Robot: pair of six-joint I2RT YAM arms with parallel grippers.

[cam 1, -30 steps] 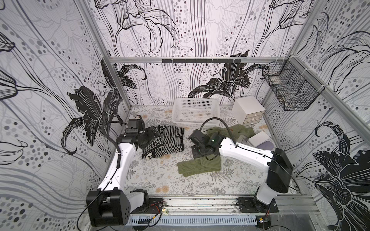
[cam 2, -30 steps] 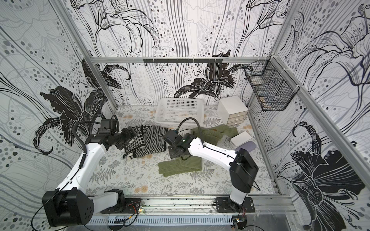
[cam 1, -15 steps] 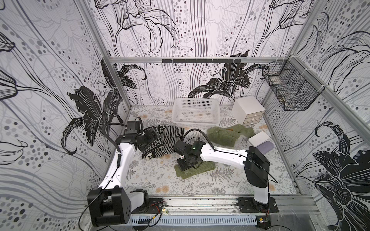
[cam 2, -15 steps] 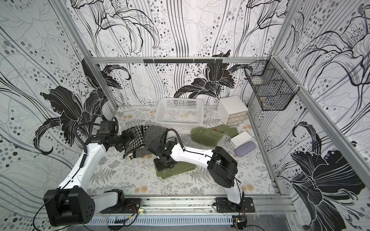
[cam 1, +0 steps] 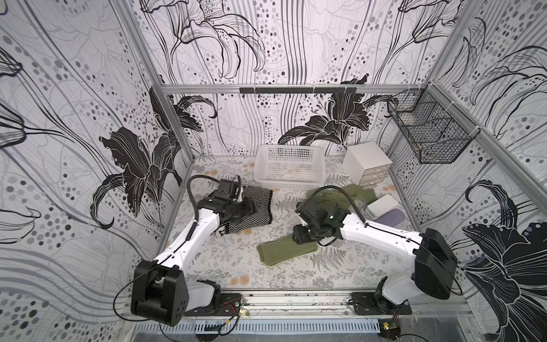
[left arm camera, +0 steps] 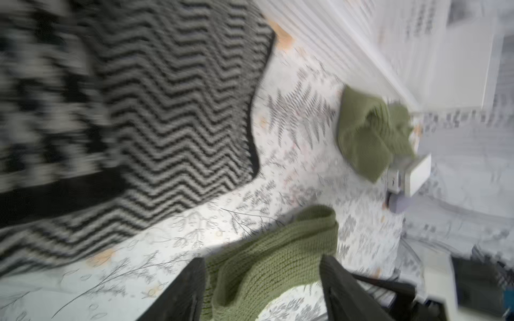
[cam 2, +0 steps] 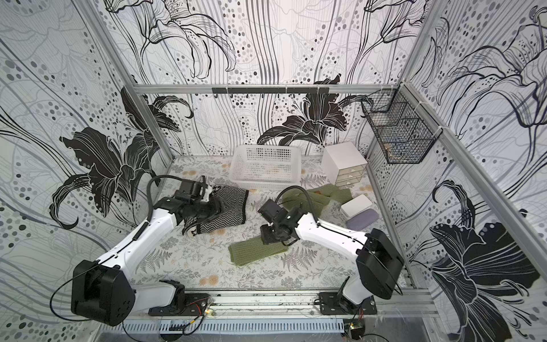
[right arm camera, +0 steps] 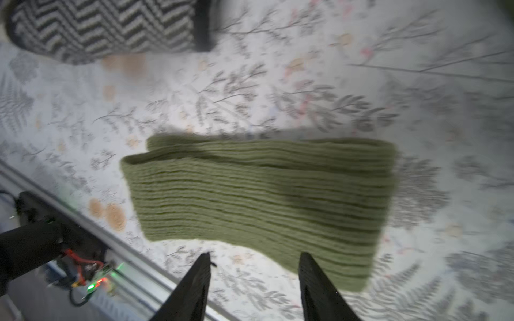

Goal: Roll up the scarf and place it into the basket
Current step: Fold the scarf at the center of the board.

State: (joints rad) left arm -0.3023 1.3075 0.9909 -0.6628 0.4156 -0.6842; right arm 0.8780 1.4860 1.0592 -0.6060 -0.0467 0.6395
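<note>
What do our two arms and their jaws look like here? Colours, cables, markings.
Left arm and right arm: white link shells, black joint housings. A black cable loops over each wrist. Green light on the right wrist. Jaws: matte black, tapered.

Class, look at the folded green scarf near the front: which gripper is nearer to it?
Right. The right gripper hangs over one edge of the green scarf; the left gripper is off to the side, over the zigzag scarf.
</note>
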